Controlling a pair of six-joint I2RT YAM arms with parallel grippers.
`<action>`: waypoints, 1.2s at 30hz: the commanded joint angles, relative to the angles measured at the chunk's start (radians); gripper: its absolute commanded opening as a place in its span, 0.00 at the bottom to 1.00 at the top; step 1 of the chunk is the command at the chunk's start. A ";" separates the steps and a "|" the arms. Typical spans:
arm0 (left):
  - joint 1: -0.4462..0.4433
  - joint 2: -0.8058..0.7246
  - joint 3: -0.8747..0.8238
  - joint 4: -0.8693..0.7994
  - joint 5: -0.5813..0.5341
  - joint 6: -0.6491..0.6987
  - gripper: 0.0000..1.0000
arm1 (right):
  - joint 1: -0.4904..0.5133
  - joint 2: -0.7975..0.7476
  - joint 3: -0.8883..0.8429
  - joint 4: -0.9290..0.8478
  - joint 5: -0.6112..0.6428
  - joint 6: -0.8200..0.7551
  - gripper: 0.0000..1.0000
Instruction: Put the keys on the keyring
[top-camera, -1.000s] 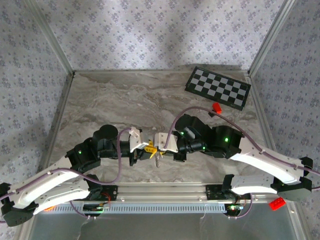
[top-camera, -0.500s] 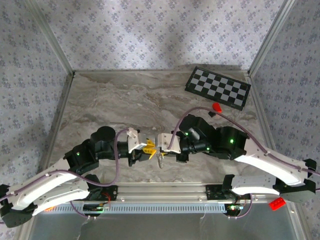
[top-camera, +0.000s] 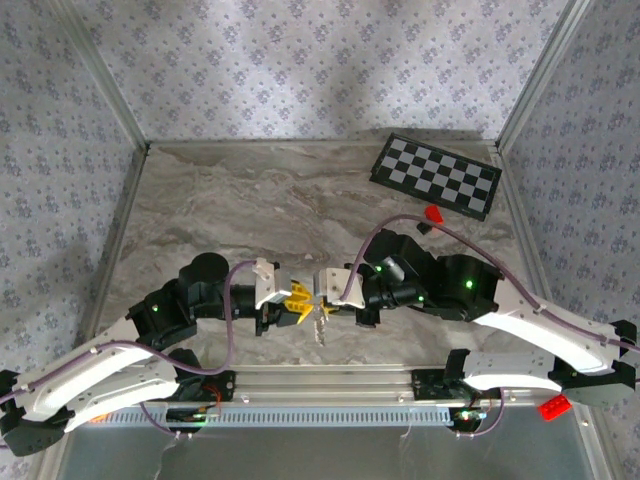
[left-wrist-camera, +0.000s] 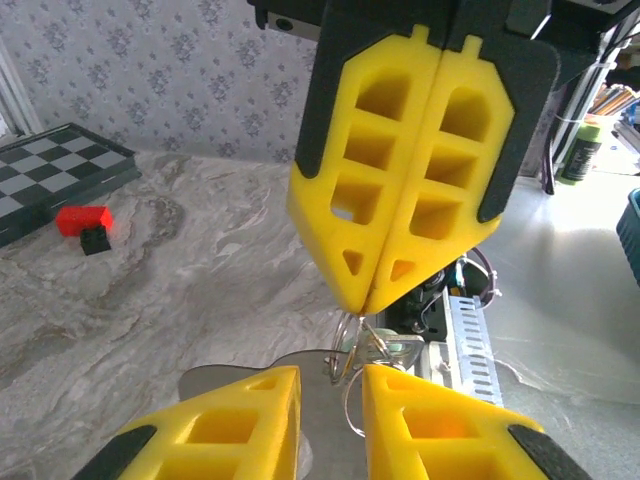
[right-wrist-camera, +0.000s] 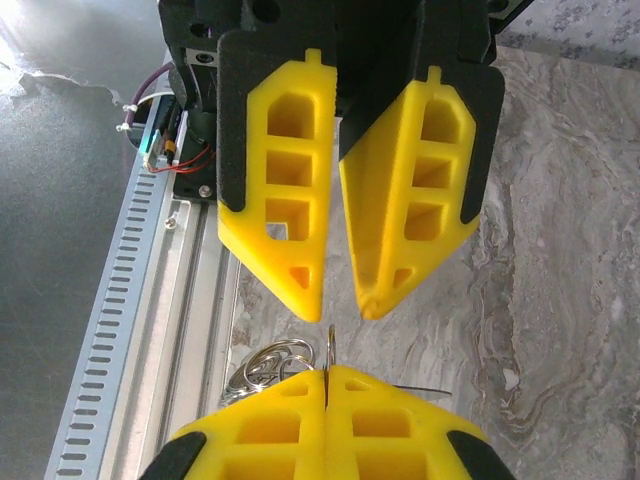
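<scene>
The left gripper (right-wrist-camera: 340, 305) has just eased its jaws apart, nose to nose with the right gripper (right-wrist-camera: 326, 385), clamped on the keyring (right-wrist-camera: 264, 364) dangling between them: threading's underway, I'd say, and next needs a precise re-pinch.

Lighting: bright, even, diffuse
Soft shadows on marble table (top-camera: 250, 200); washed-out glare at 3 o'clock, left wrist view; 6 o'clock foreground soft

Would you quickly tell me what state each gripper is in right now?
Left gripper: open, fingers apart.
Right gripper: closed on the keyring.
</scene>
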 joint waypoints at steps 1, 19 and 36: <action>-0.008 0.003 0.000 0.027 0.032 -0.002 0.23 | -0.002 -0.011 -0.002 0.033 -0.020 0.006 0.00; -0.008 0.023 -0.011 0.096 -0.005 -0.002 0.08 | -0.008 -0.012 -0.014 0.042 -0.037 0.010 0.00; -0.009 -0.023 -0.065 0.232 0.002 -0.041 0.00 | -0.014 -0.050 -0.049 0.095 -0.050 0.053 0.00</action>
